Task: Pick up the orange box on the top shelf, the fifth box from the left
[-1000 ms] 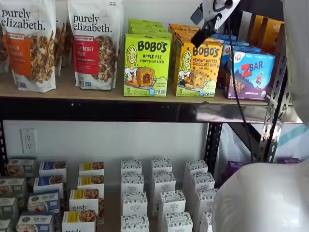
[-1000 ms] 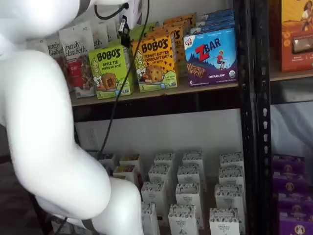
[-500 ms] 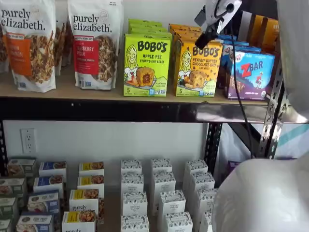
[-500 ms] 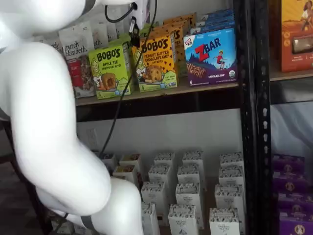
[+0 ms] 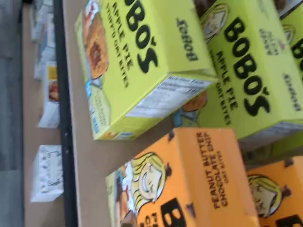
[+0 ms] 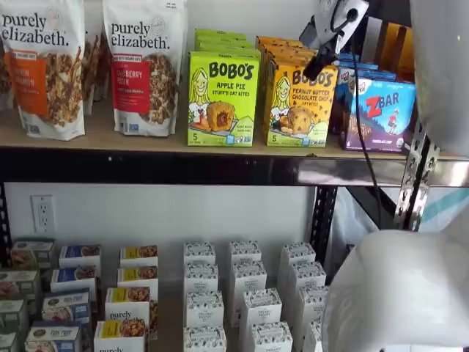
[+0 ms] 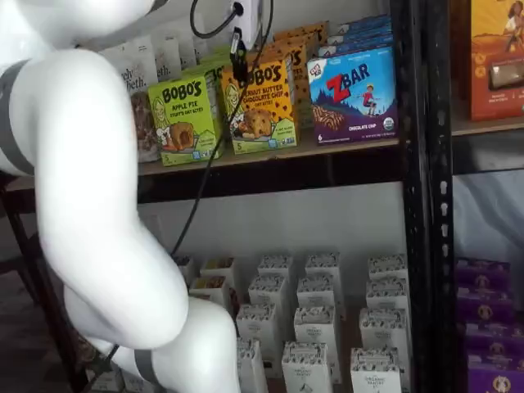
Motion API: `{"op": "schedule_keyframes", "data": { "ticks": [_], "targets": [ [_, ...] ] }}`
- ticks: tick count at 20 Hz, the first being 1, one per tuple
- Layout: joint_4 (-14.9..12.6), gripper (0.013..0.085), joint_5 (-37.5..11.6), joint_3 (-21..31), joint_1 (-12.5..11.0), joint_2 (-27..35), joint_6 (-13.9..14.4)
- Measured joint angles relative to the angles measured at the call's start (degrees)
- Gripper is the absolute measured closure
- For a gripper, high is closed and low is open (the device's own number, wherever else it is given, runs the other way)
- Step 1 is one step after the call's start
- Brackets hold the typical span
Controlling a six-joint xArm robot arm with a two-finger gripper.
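Overhead, gripper [image 6: 320,66] (opening unclear) hangs before the orange box [image 6: 298,108].

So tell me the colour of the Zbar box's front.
Blue shading to purple, with red lettering; the Zbar box shows best in a shelf view.

tan wooden top shelf [image 6: 110,138], glossy black metal rail [image 6: 161,167].
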Motion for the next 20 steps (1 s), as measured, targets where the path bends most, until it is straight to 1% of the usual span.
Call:
{"op": "schedule_keyframes", "data": {
  "ticks": [3, 7, 12, 14, 16, 18, 20],
  "targets": [
    [-0.4, 0.0130, 2.9, -2.0, -0.7, 1.7, -0.4],
    [-0.1, 0.0130, 5.8, -4.7, -1.5, 3.9, -0.7],
    [-0.6, 0.0130, 8.5, -8.6, -1.5, 6.9, -0.4],
    [-1.4, 0.0130, 9.2, -10.0, -1.3, 8.0, -0.2],
    [-3.1, 0.0130, 10.7, -12.0, -0.9, 9.5, 0.1],
    [-4.6, 0.0130, 13.0, -14.1, -0.7, 11.1, 0.2],
    [-5.6, 0.0130, 15.6, -16.2, -0.9, 12.6, 0.2]
  ]
}}
